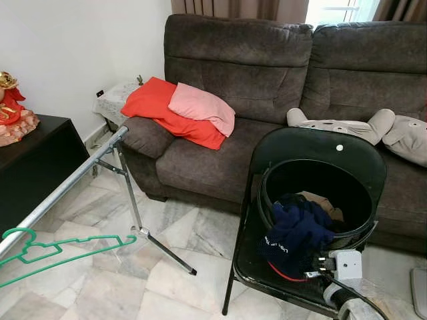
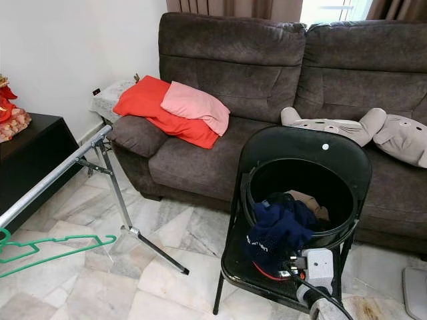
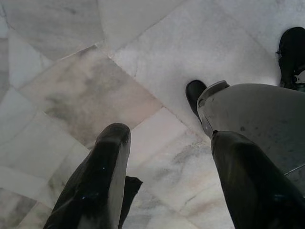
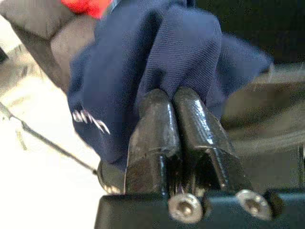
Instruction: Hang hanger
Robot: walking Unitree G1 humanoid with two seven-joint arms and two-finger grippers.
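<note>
Right gripper (image 4: 172, 102) is clamped on a navy blue fabric garment (image 1: 297, 230), fingers pressed together, at the front rim of the round black plastic laundry basket (image 1: 360, 230) on the black folding metal chair (image 1: 267, 270). Left gripper (image 3: 164, 148) hangs over the marble floor (image 3: 71, 95), fingers spread wide, holding nothing. Green plastic clothes hanger (image 1: 60, 250) hangs on the lower end of the slanted silver metal rail (image 1: 63, 190).

my right gripper (image 4: 172, 102) is low in front of me, fingers (image 4: 153, 125) pinched together with a fold of navy cloth (image 4: 143, 52) clamped between them. my left gripper (image 3: 167, 148) hangs at my side pointing down, fingers spread apart, nothing between them.
</note>
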